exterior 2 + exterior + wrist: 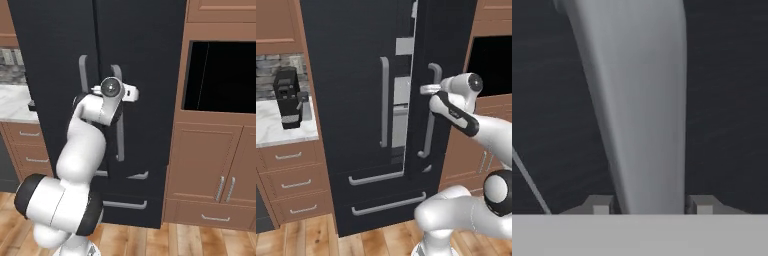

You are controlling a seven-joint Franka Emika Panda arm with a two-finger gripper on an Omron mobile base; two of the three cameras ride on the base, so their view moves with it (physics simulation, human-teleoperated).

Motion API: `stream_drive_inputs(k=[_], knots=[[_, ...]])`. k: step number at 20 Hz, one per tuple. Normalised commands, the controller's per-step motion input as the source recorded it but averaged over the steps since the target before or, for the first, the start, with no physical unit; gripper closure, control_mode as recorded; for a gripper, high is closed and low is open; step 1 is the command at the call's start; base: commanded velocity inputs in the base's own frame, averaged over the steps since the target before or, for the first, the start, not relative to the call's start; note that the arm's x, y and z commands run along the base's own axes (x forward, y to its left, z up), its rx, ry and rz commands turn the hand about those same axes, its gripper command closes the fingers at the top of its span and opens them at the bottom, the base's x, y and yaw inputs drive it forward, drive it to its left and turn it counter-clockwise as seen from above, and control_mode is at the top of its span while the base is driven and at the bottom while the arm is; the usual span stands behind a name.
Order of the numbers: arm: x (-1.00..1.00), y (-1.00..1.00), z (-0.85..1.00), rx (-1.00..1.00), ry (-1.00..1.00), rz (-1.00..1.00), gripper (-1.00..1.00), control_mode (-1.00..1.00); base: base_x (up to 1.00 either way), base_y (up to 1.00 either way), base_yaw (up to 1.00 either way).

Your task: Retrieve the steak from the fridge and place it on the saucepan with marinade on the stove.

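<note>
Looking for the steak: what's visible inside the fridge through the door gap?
Through the gap in the fridge, grey shelves show; no steak visible, the doors cover the rest.

Left base cam sits behind-left of the arm, facing fwd/down at the tall black French-door fridge [356, 100], mid-range. Right base cam sits behind-right w/ the same fridge [140, 75] at frame centre; both share its doors. Hand cam is v. close on one curved grey metal handle [639, 100].

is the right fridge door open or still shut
Ajar. In the left base view the right door stands off the left one, and grey shelves show through the gap. The gripper straddles its handle.
</note>
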Motion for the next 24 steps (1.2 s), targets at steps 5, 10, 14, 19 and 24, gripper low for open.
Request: stream_drive_inputs(k=[5, 10, 14, 19, 24], knots=[[-0.5, -0.61, 0.33, 0.0, 0.19, 0.06, 1.0, -1.0, 0.0, 0.0, 0.0], [-0.31, -0.52, 0.12, 0.0, 0.03, 0.08, 1.0, -1.0, 0.0, 0.0, 0.0], [-0.36, -0.64, 0.0, 0.0, -0.03, 0.08, 1.0, -1.0, 0.0, 0.0, 0.0], [-0.36, -0.74, 0.0, 0.01, -0.07, 0.08, 1.0, -1.0, 0.0, 0.0, 0.0], [-0.18, -0.58, 0.0, 0.02, -0.1, 0.11, 1.0, -1.0, 0.0, 0.0, 0.0]])
